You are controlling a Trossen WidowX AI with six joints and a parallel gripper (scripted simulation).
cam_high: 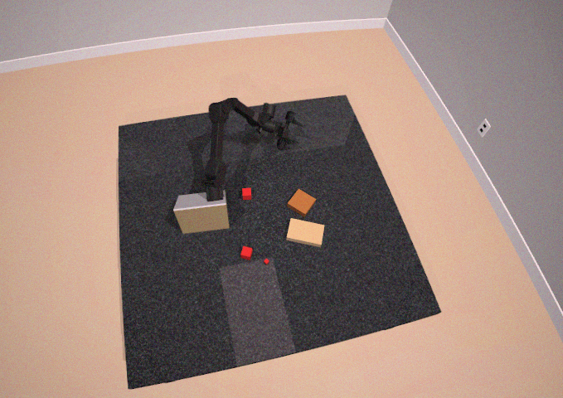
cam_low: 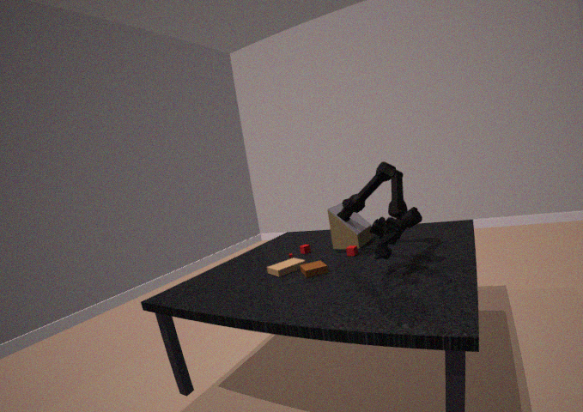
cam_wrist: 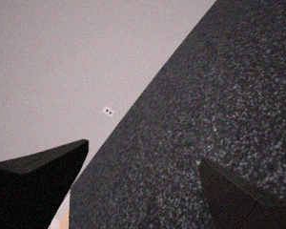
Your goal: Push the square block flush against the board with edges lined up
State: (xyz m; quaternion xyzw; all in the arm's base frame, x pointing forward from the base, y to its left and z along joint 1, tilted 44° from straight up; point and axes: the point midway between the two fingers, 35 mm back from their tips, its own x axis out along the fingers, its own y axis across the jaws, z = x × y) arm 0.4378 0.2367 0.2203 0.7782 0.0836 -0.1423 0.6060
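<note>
The square block (cam_high: 301,201) (cam_low: 314,267) is orange-brown and lies flat on the table, turned at an angle to the board. The board (cam_high: 306,231) (cam_low: 286,266) is pale tan, rectangular and flat. In the top view one corner of the block points at the board's long side, with a narrow gap between them. No whole side of the block touches the board. My gripper (cam_high: 293,133) (cam_low: 379,241) (cam_wrist: 145,156) is open and empty, above the table and well away from both parts. Neither part shows in the wrist view.
A red cube (cam_high: 246,193) (cam_low: 351,251) lies near the arm's base. Another red cube (cam_high: 246,252) (cam_low: 305,249) and a tiny red cube (cam_high: 266,261) (cam_low: 290,255) lie on the board's other side. The arm stands on a wedge-shaped box (cam_high: 201,219) (cam_low: 343,233).
</note>
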